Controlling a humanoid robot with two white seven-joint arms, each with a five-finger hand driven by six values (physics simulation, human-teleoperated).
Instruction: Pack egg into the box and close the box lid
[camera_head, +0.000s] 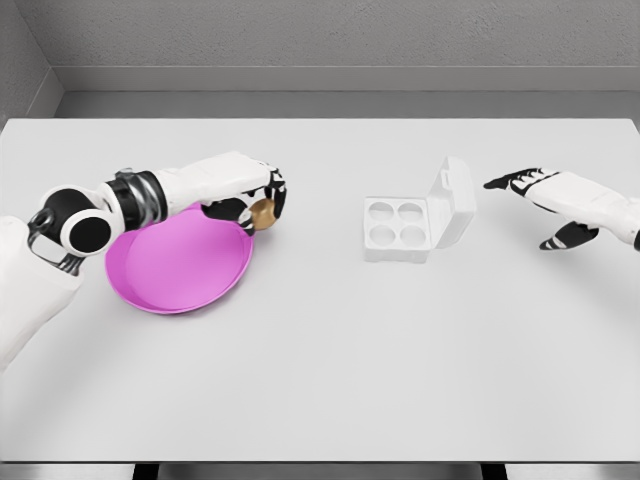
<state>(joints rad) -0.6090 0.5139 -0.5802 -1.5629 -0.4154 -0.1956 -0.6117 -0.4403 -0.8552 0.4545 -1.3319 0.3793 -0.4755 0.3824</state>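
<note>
The left hand (258, 205) grips a brown egg (264, 213) just past the pink plate's (180, 275) far edge. Well to its right the white box (415, 222) stands lid-up, four cups bare; beyond it, the right hand (545, 195) hovers, fingers spread.

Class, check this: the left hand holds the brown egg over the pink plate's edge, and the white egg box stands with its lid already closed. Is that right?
Not quite. The head view shows the egg box with its lid open and tilted up, four empty cups showing. The rest stands: the left hand holds the brown egg at the pink plate's edge.
</note>
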